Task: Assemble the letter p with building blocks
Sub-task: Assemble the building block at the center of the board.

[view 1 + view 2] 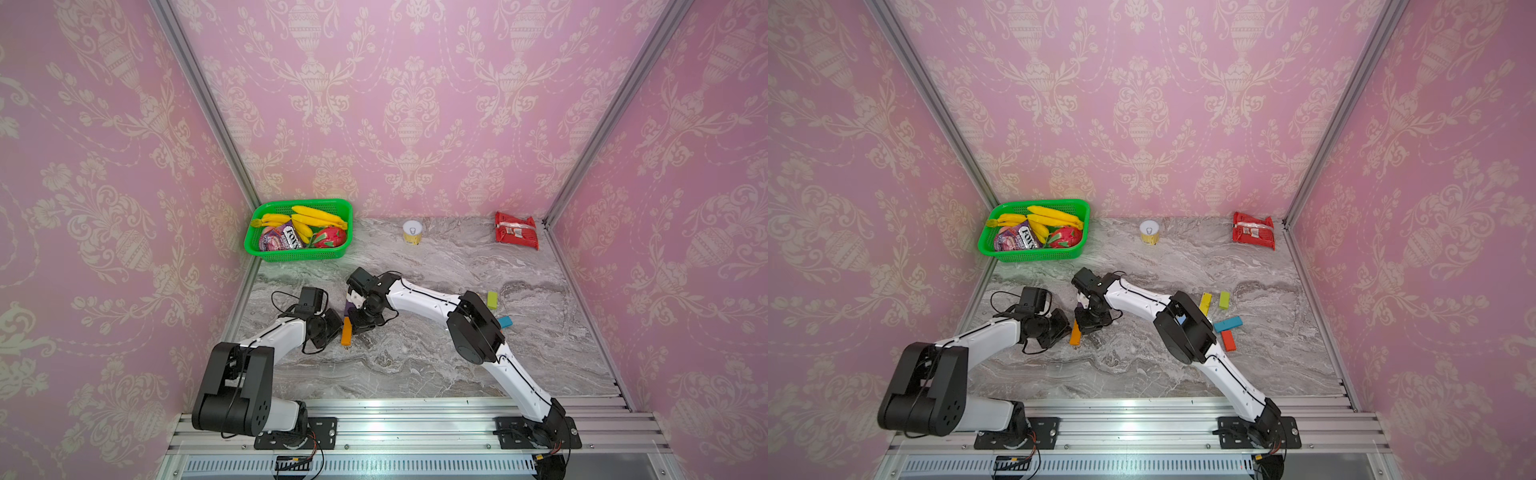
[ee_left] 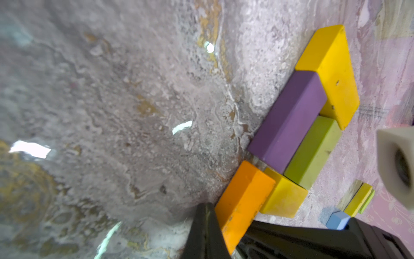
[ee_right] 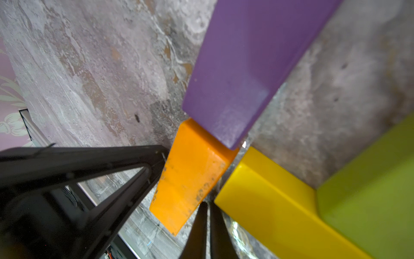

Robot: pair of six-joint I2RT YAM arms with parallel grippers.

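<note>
An orange block [image 1: 346, 331] lies flat on the marble, end to end with a purple block [image 2: 289, 121]. A lime block [image 2: 313, 152] lies along the purple one, with yellow blocks [image 2: 329, 74] at both ends of the lime one. My left gripper [image 2: 207, 207] is shut and empty, its tip against one long side of the orange block [image 2: 244, 197]. My right gripper [image 3: 207, 205] is also shut and empty, between the orange block [image 3: 190, 177] and a yellow one [image 3: 268, 201]. In a top view the right wrist hides most of this cluster.
Loose yellow [image 1: 1205, 303], lime [image 1: 1224, 300], teal [image 1: 1227, 323] and red [image 1: 1228, 340] blocks lie right of the right arm's elbow. A green basket [image 1: 266, 253] with bananas stands back left, a small can [image 1: 412, 232] at the back, a red snack packet [image 1: 516, 232] back right.
</note>
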